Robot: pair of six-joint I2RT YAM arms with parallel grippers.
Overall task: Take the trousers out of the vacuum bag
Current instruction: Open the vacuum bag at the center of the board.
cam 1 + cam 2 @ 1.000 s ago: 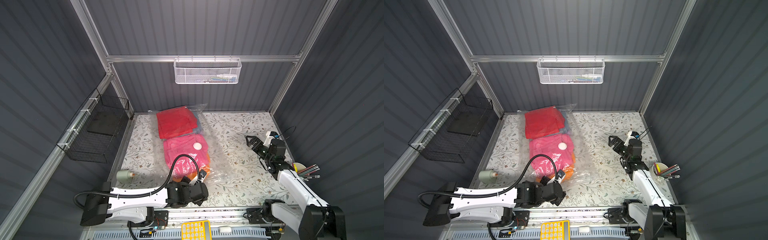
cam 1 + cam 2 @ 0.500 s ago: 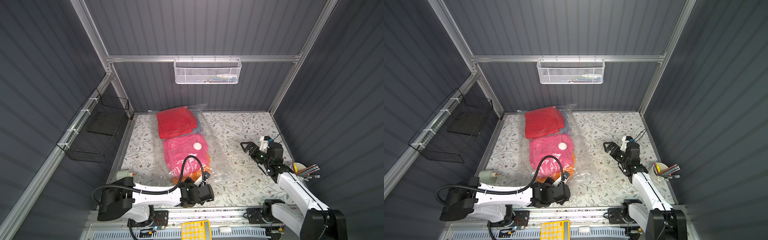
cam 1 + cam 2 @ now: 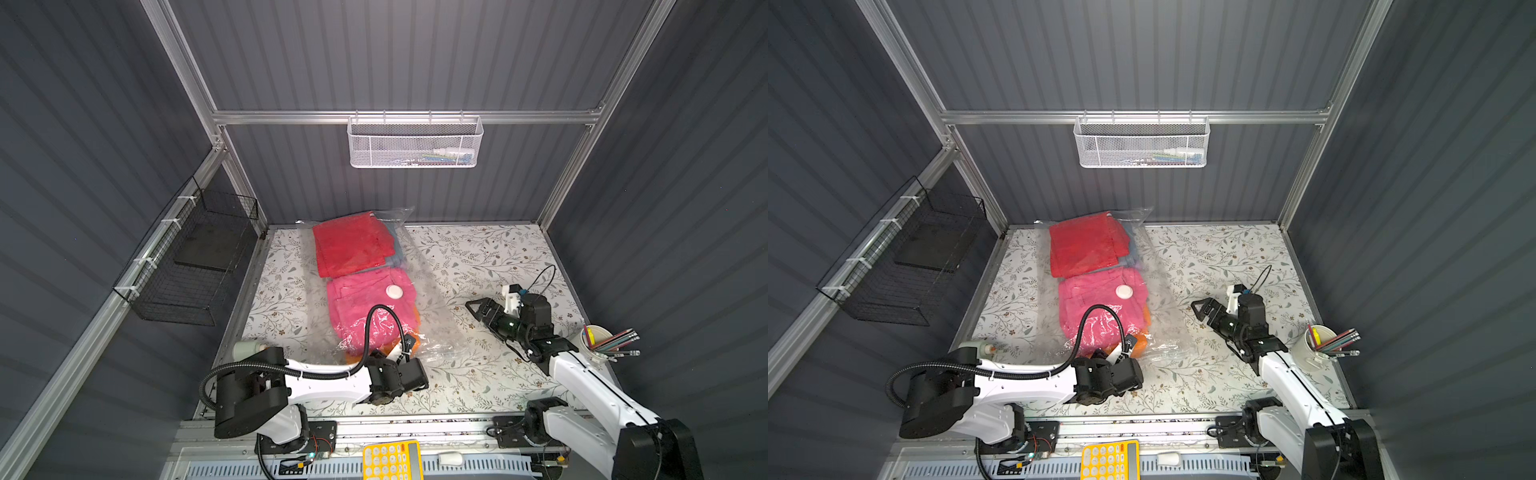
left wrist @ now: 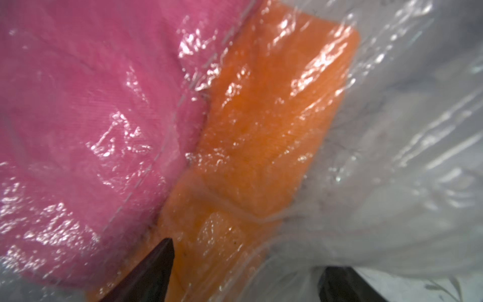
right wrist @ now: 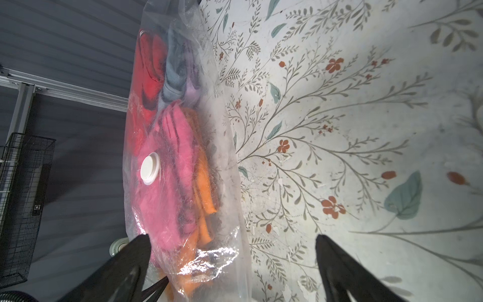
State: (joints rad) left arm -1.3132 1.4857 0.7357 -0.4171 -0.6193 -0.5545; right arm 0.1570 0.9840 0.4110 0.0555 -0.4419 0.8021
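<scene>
Vacuum bag of trousers on the counter's left side; left tool spread at its near edge, right tool wide open and empty beside it.

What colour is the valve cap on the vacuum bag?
White valve cap; clearest in the right wrist view.

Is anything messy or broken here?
Nothing is spilled or broken. The vacuum bag lies crinkled and loose, and the orange trousers poke out crookedly from under the pink trousers inside it.
</scene>
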